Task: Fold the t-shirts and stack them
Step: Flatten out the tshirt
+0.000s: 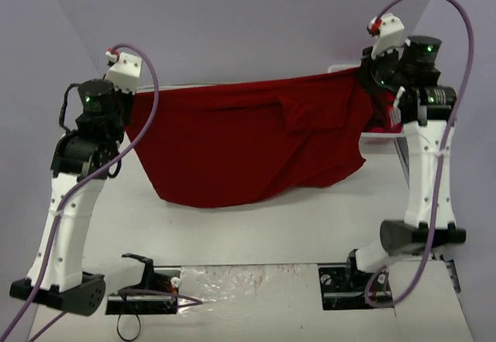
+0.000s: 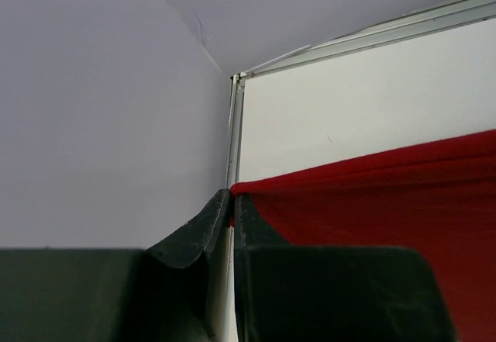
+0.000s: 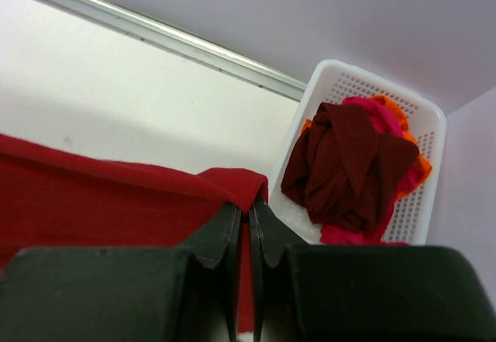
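Plainly both pairs are pinched shut on cloth: the left jaws clamp one corner of a dark red t-shirt (image 1: 232, 148), and the right jaws clamp the opposite corner, with a small fold of fabric bunched just above their tips. Between the two pairs the upper edge runs taut and nearly straight. The body hangs below them in a sagging curve, its lowest part seemingly clear of the white tabletop (image 1: 294, 226). Spreading it this way looks meant to open the garment out before it is laid flat for folding. A loose flap puckers nearer the right jaws. Just beyond the right jaws sits the mesh basket (image 3: 341, 78), heaped with the other t-shirts (image 3: 349, 164), so that side is tight. Outside the left jaws the tabletop's corner meets the wall (image 2: 93, 109), leaving little room. Nearer the arm bases, open white surface shows, which I judge the freest way to lower the shirt
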`<state>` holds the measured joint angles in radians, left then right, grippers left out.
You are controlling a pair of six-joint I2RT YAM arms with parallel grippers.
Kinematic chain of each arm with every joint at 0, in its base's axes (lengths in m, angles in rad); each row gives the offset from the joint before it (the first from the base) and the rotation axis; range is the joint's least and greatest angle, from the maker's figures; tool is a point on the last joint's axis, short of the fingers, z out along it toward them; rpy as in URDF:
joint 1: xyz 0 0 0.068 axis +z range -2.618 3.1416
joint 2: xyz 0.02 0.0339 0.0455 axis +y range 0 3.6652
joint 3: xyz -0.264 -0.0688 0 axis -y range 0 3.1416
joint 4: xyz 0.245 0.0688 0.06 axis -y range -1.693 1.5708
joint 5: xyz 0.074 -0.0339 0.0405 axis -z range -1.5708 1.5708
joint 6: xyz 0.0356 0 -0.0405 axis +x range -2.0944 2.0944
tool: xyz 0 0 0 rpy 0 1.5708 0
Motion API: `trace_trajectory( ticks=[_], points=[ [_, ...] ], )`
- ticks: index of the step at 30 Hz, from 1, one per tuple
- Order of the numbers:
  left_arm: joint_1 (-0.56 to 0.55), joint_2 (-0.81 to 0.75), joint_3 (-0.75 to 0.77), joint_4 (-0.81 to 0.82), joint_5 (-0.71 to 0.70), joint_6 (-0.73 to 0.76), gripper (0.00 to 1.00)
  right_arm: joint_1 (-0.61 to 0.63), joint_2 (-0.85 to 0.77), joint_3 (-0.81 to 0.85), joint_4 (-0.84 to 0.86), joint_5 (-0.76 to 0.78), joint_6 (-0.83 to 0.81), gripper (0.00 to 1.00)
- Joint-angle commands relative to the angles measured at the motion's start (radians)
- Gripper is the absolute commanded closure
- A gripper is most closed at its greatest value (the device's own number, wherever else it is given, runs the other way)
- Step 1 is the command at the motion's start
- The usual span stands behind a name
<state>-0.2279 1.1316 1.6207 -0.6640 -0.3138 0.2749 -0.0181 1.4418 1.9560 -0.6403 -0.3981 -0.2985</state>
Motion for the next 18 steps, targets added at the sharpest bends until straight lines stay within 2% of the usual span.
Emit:
trace_trajectory(
  ticks=[1,2,4,5,10,13,18],
  points=[
    [0.031,0.112,0.050,0.056,-0.044,-0.002,0.98,-0.003,0.207,0.110,0.059,0.077,0.041,1.00],
    [0.065,0.185,0.063,0.076,-0.035,-0.011,0.98,-0.002,0.301,0.151,0.057,0.088,0.048,1.00],
    [0.096,0.268,0.108,0.084,-0.018,-0.034,0.98,0.012,0.389,0.236,0.056,0.105,0.055,1.00],
    [0.104,0.352,0.169,0.080,-0.019,-0.052,0.98,0.012,0.466,0.320,0.056,0.132,0.055,1.00],
    [0.114,0.549,0.390,0.046,-0.019,-0.091,0.98,0.069,0.623,0.568,0.057,0.174,0.050,1.00],
    [0.116,0.595,0.481,0.024,-0.019,-0.112,0.98,0.086,0.638,0.619,0.071,0.220,0.041,1.00],
    [0.113,0.554,0.560,0.046,-0.022,-0.118,0.98,0.112,0.557,0.649,0.157,0.261,0.035,1.00]
  ],
)
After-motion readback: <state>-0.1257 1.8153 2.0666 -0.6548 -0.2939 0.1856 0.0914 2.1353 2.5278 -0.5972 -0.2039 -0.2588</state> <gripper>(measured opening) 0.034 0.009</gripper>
